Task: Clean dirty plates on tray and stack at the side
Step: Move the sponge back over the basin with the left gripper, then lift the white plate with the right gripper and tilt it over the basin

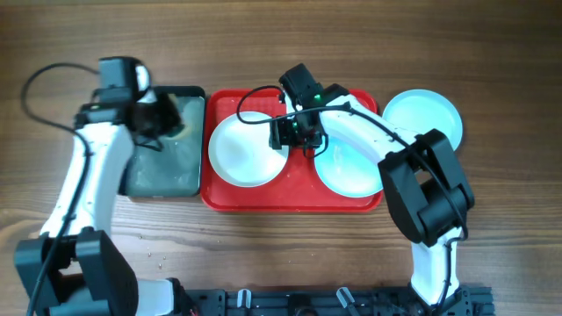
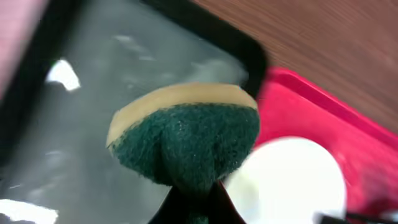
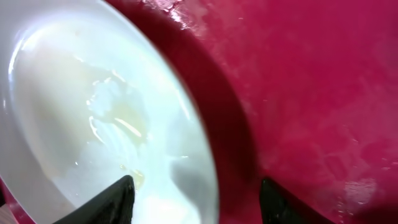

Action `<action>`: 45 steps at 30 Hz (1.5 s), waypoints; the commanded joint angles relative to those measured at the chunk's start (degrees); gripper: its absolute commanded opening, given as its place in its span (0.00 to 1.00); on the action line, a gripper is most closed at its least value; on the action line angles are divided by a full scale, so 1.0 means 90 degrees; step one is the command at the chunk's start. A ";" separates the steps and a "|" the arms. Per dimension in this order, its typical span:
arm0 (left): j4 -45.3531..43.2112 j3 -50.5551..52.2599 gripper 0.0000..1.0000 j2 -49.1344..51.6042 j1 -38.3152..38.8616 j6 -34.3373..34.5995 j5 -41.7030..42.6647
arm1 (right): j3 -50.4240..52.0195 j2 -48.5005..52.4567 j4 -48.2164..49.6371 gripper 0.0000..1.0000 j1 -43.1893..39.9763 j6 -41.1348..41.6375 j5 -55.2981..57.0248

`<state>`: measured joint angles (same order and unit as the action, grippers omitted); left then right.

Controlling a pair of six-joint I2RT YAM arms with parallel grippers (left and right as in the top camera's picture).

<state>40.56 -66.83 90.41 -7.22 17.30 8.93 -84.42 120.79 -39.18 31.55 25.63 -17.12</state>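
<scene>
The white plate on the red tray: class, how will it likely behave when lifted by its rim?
Probably slippery: the white plate glistens with wet residue. Likely stiff and light, its rim looking thin. Gripped at one edge, it may tilt.

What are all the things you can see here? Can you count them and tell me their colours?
white plate: one, white, left half of the red tray, smeary inside
turquoise plate on tray: one, light turquoise, right half, partly under the right arm
turquoise plate off tray: one, light turquoise, on the table to the right
red tray: one, red, middle of the table
black tray: one, black, just left of the red tray
sponge: one, green and yellow, above the black tray
table: one, brown wood
left gripper: one, black, shut on the sponge
right gripper: one, black, open astride the white plate's rim
</scene>
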 commanded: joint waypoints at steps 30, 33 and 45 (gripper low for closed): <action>-0.0578 0.0928 0.04 -0.0153 -0.0763 -0.0542 0.0716 | -0.0177 -0.0318 -0.0279 0.04 0.0005 0.0180 0.0697; -0.0576 0.0928 0.04 -0.0153 -0.0763 -0.0542 0.0716 | -0.0240 -0.0874 -0.0316 0.04 -0.0146 0.0119 0.0644; -0.0440 0.0928 0.04 -0.0153 -0.0763 -0.0032 -0.0223 | -0.0413 -0.1367 0.0838 0.04 0.0015 0.0835 0.0991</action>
<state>36.40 -58.61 90.19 -14.24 15.05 9.78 -86.50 109.91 -34.24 30.59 29.91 -9.26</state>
